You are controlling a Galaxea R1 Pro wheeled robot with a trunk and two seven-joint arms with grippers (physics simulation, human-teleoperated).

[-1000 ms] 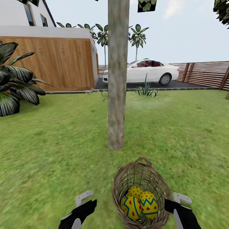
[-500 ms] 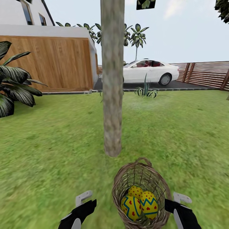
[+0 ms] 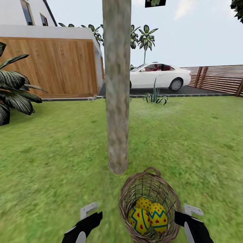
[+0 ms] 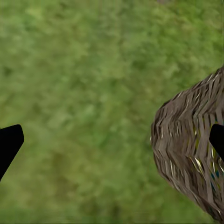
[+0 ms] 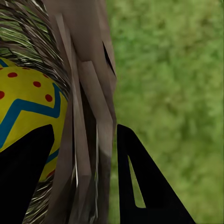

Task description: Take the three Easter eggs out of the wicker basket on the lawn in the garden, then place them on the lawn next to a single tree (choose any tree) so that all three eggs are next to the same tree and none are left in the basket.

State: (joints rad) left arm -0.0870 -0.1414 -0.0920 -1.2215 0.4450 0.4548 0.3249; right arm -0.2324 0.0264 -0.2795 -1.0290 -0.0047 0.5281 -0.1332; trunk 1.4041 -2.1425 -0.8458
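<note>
The wicker basket hangs low in front of me, its right rim pinched between the fingers of my right gripper. Three yellow Easter eggs with blue zigzags and red spots lie inside: one in front, one to its right, one behind. In the right wrist view the woven rim runs through the shut gripper, with an egg just inside. My left gripper is open over the lawn, left of the basket. The tree rises just beyond the basket.
A dark leafy plant grows at the far left. Behind the lawn are a wooden-clad house wall, a white car, a spiky plant and a slatted fence.
The whole view has advanced: the tree trunk looks nearer and sits further left in the picture. Basket, eggs and both grippers keep their places in the view.
</note>
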